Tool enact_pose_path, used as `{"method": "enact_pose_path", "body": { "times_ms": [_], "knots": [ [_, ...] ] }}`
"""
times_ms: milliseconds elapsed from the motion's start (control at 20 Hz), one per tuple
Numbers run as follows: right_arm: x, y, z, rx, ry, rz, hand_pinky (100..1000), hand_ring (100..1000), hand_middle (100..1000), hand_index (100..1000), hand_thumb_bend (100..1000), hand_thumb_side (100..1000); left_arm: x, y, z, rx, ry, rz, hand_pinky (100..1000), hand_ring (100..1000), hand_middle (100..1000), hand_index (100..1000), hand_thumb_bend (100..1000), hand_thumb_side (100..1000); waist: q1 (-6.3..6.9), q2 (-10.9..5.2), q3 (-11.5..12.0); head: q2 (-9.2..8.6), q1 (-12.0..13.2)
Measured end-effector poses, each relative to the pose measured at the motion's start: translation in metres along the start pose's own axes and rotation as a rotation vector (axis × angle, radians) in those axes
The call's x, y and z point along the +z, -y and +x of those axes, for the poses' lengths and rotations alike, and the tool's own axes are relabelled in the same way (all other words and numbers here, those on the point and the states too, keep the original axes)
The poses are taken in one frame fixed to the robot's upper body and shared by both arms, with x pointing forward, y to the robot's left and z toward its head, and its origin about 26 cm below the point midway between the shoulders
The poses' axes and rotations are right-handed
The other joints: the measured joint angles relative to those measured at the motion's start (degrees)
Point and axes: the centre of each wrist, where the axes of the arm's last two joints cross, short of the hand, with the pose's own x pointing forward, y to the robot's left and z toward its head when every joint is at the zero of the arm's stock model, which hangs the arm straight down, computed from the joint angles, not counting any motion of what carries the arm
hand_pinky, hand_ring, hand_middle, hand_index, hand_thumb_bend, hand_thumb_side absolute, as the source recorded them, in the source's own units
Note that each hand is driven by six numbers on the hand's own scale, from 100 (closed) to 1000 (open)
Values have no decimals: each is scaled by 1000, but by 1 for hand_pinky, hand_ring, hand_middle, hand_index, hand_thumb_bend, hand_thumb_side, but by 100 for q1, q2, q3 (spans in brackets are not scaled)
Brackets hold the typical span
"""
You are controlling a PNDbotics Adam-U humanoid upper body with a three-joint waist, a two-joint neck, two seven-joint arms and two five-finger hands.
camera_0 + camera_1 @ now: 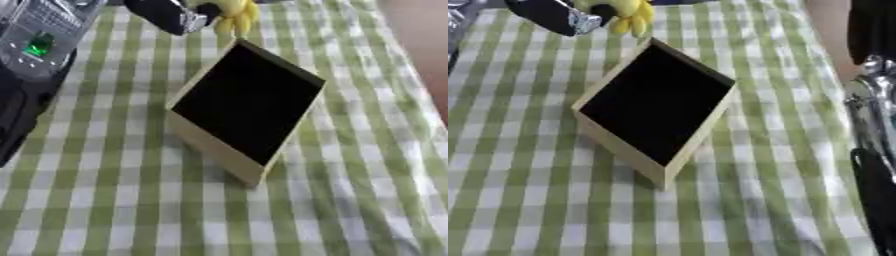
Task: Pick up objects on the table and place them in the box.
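Box mid-table, yellow item at far edge with left arm

Tablecloth (105,200), green-and-white check, covers the whole table; near part bare. Box (248,107) sits about mid-table, turned so one corner points at the near edge. Pale wooden walls, black inside, open top, interior too dark to tell if anything lies in it. Nearest wall shows its light outer face.

Right arm (877,165) shows only in the right eye view, along the right edge of the table: black and silver segments running top to bottom. Right arm's black forearm visible at the lower right of that view.

Left side of the left eye view: black robot body part (22,100) and a grey device (39,35) with a green light, at the far left corner. Cannot make out more.

Far edge, just beyond the box's far corner: yellow object (630,15), banana-like bunch shape, soft yellow lobes hanging toward the box. Close to the box's far corner, whether touching it cannot tell. Left hand (579,21) comes in from the upper left, black with a silver part, right against the yellow object. Its fingers are holding the object. Object looks above the table's far edge, not inside the box.
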Motion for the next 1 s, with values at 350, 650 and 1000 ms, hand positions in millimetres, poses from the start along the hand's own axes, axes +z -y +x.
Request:
{"method": "enact_pose_path", "body": {
  "times_ms": [350,650,1000],
  "knots": [
    [-1,-1,0,-4,11,-17,792,764,739,877,100,933,-12,1,32,20,77,-1,342,576,569,600,100,117,-2,-33,33,39,-20],
    [1,0,-1,0,0,-30,792,763,738,877,100,939,-18,17,48,8,92,-29,347,579,571,603,100,115,1,-50,57,42,-15],
    [1,1,-1,0,-1,-33,793,762,737,877,100,938,-21,41,51,24,121,-80,348,580,570,603,100,124,-2,-50,71,42,-16]
  ]
}}
